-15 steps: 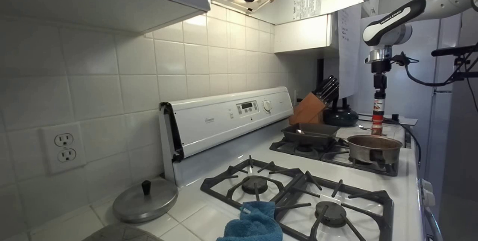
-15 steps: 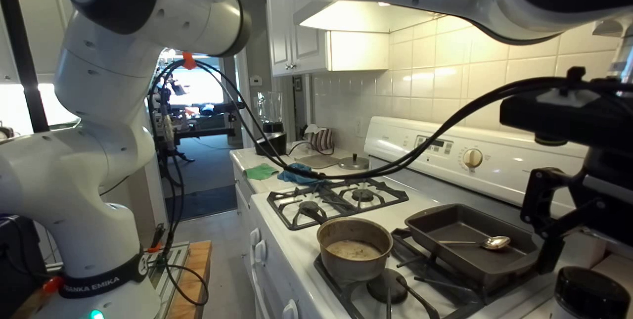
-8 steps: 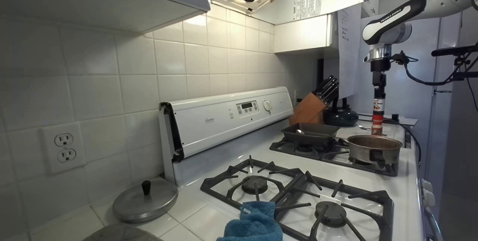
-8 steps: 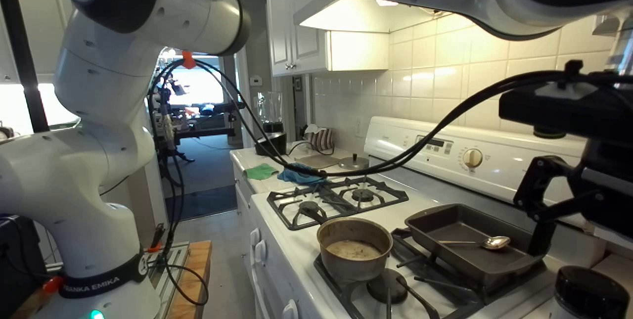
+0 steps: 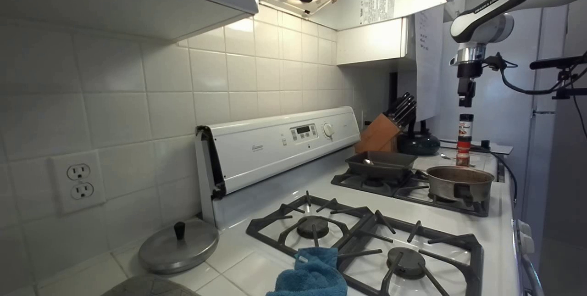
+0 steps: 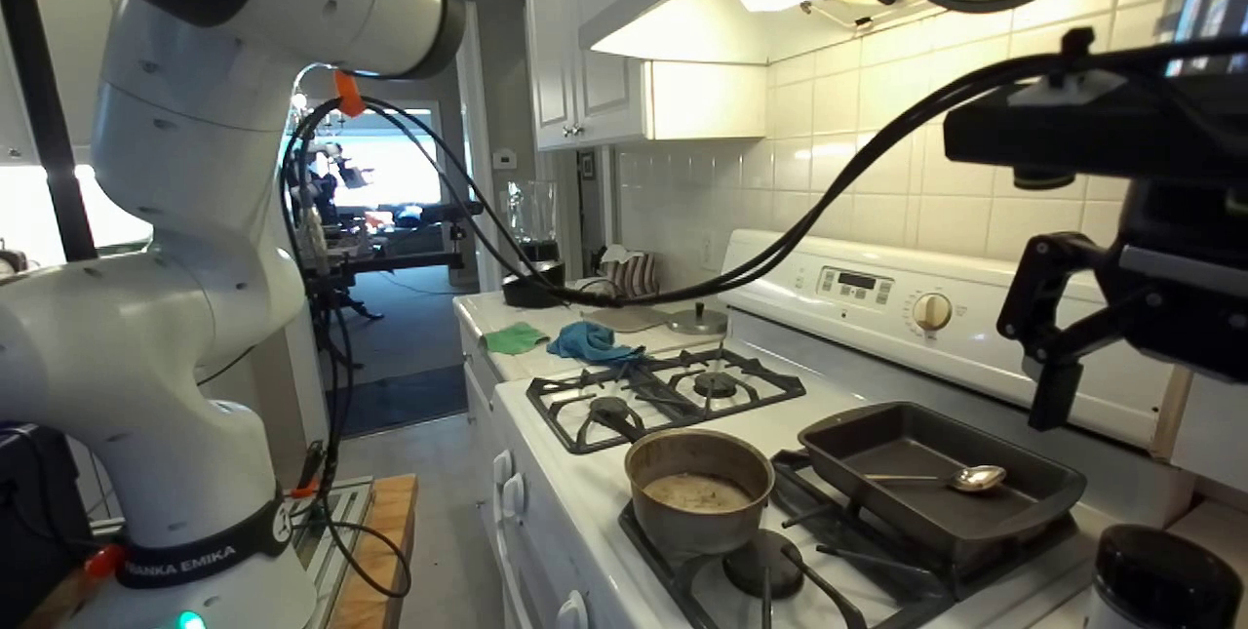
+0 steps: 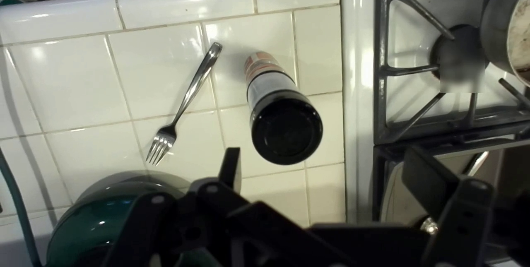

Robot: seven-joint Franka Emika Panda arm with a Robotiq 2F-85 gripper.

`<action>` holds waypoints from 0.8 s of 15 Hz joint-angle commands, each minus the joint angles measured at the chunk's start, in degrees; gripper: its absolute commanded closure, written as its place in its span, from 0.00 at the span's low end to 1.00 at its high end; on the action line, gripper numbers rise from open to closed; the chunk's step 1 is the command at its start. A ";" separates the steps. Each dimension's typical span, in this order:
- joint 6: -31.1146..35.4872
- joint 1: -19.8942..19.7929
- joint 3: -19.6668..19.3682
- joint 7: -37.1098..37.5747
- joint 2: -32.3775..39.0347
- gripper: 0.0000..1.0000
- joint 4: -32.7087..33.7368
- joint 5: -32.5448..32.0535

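Black-capped jar (image 7: 285, 126) below the widely parted, empty gripper (image 7: 327, 171); saucepan (image 6: 687, 524) pale and speckled inside; spoon (image 6: 975, 479) in baking pan (image 6: 912, 449)

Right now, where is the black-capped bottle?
In the wrist view, the black-capped bottle stands near centre, between the fork at left and the stove grate at right.

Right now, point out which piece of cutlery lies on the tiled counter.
The fork: it lies on the white tiles near the black-capped jar. The spoon rests in the dark baking pan, and the knives sit in the wooden block.
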 commanded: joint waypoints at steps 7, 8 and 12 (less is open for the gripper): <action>12.21 1.06 0.45 3.62 -15.05 0.00 -22.80 8.78; 13.69 1.18 0.35 3.92 -16.61 0.00 -25.17 10.90; 20.54 2.09 -0.65 2.91 -22.16 0.00 -33.45 15.78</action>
